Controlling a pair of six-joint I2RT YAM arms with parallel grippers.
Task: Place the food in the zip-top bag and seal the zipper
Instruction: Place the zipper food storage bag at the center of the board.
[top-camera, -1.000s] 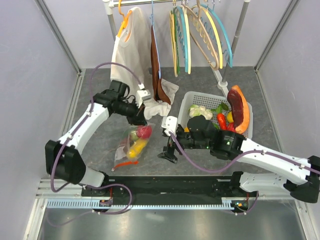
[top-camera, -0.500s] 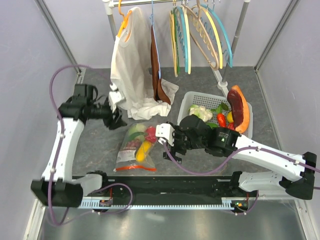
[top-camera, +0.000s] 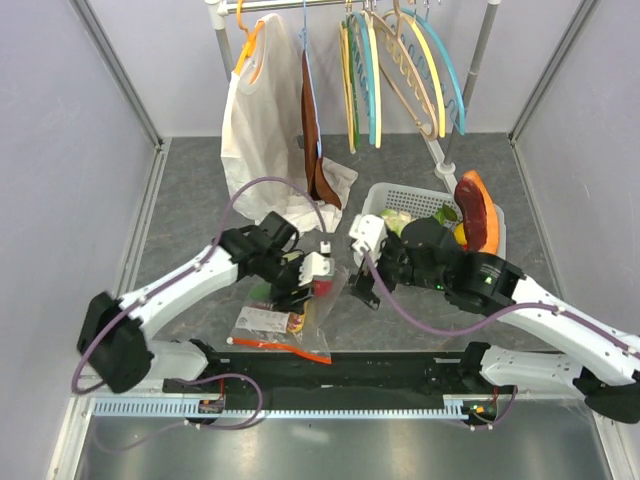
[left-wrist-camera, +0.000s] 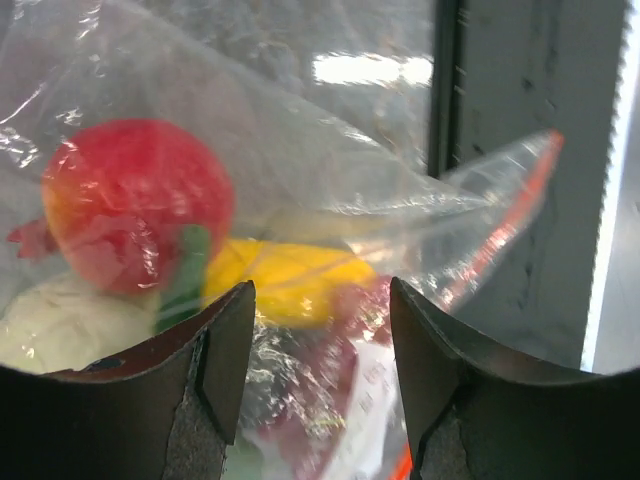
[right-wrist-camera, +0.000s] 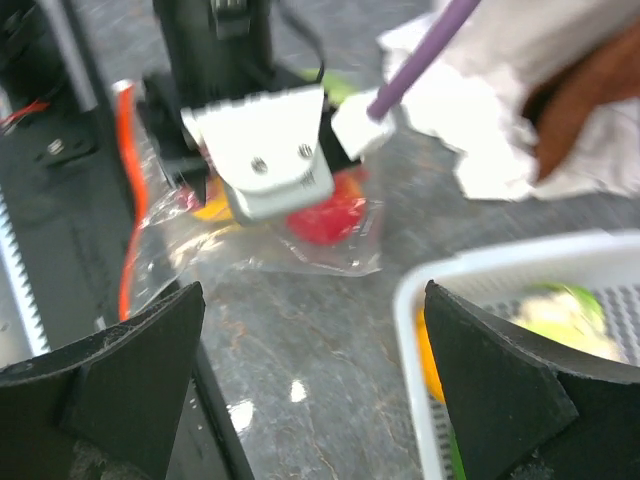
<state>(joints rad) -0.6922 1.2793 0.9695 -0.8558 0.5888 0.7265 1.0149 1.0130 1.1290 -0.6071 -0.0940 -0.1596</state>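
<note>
On the table (top-camera: 180, 210), the zip-top bag (top-camera: 262, 322) is laid flat — a red fruit (left-wrist-camera: 135, 205) and a yellow one (left-wrist-camera: 290, 280) are contained. The left gripper (left-wrist-camera: 320, 295) is held spread directly over it; the right gripper (right-wrist-camera: 312, 300) — also spread — is held nearby.

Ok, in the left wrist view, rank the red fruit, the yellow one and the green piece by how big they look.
1. red round fruit
2. yellow oblong fruit, partly hidden, so less sure
3. green piece, only a thin strip showing
</note>
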